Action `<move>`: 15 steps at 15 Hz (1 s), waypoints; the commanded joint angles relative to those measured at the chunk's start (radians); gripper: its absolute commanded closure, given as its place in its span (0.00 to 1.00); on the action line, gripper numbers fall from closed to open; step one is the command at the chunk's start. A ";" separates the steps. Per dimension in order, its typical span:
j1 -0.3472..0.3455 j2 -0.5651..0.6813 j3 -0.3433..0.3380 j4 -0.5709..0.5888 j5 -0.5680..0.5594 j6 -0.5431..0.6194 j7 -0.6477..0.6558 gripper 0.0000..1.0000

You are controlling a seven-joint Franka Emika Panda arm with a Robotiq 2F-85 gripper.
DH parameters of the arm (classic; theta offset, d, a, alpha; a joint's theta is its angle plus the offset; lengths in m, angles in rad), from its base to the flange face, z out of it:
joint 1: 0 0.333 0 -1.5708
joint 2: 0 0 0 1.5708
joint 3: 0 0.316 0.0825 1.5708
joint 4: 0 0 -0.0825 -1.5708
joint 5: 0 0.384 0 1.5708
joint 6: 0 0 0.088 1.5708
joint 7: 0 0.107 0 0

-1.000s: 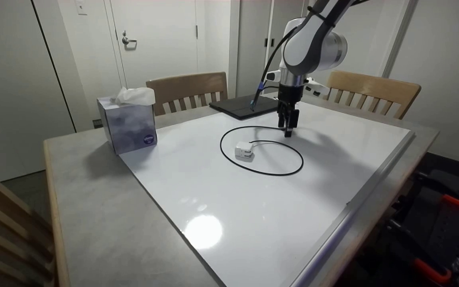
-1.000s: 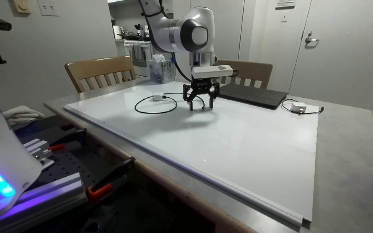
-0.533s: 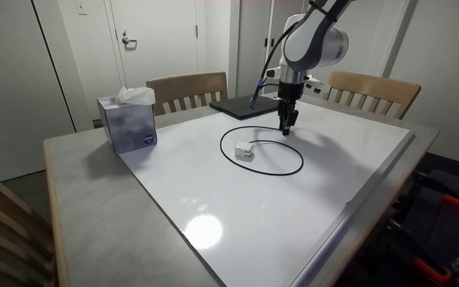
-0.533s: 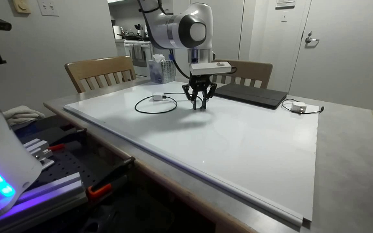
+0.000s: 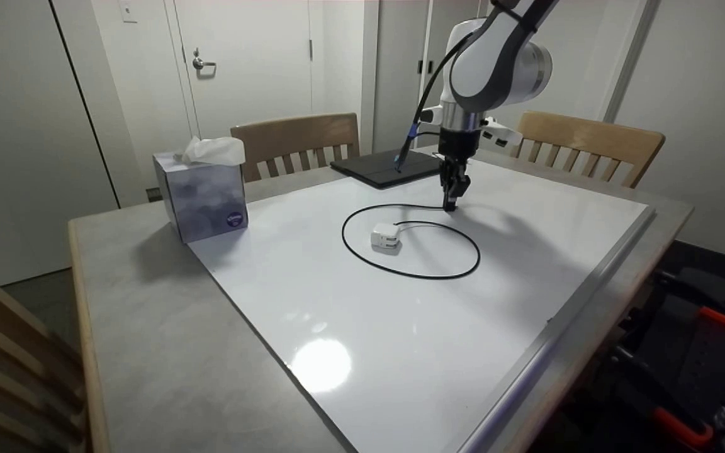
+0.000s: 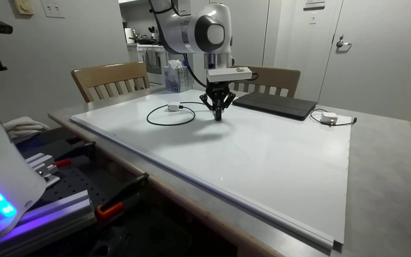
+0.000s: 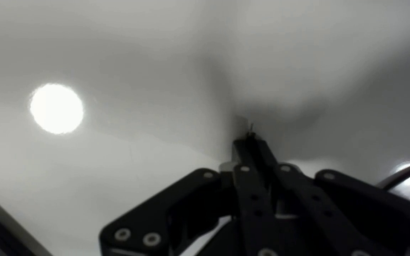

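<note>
My gripper (image 5: 450, 205) points straight down just above the white board (image 5: 362, 308), its fingers pressed together in both exterior views. Between them is pinched the free end of a black cable (image 5: 343, 234); a small dark tip with a thin wire pokes out past the fingertips (image 7: 240, 145) in the wrist view. From the gripper (image 6: 218, 117) the cable (image 6: 170, 125) makes a wide loop on the board and ends at a white power adapter (image 5: 385, 236), which lies inside that loop. The held stretch is mostly covered by the fingers.
A black flat case (image 6: 275, 105) lies at the board's edge beside the gripper. Beyond it sits another white adapter (image 6: 329, 118) with a short black cable. A purple tissue box (image 5: 208, 200) stands at a board corner, and wooden chairs (image 5: 299, 139) surround the table.
The gripper's fingers have come together on the cable end. The arm has shifted a little, and the cable loop has been nudged slightly. The adapter stays in place.
</note>
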 commanded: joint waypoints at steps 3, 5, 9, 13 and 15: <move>0.037 -0.032 0.004 -0.021 -0.101 -0.042 0.003 0.98; 0.043 -0.026 0.036 -0.010 -0.134 -0.068 -0.056 0.98; 0.104 -0.026 0.066 -0.006 -0.212 -0.096 -0.118 0.98; 0.101 -0.007 0.059 0.003 -0.182 -0.068 -0.070 0.92; 0.097 -0.011 0.058 0.004 -0.183 -0.077 -0.072 0.98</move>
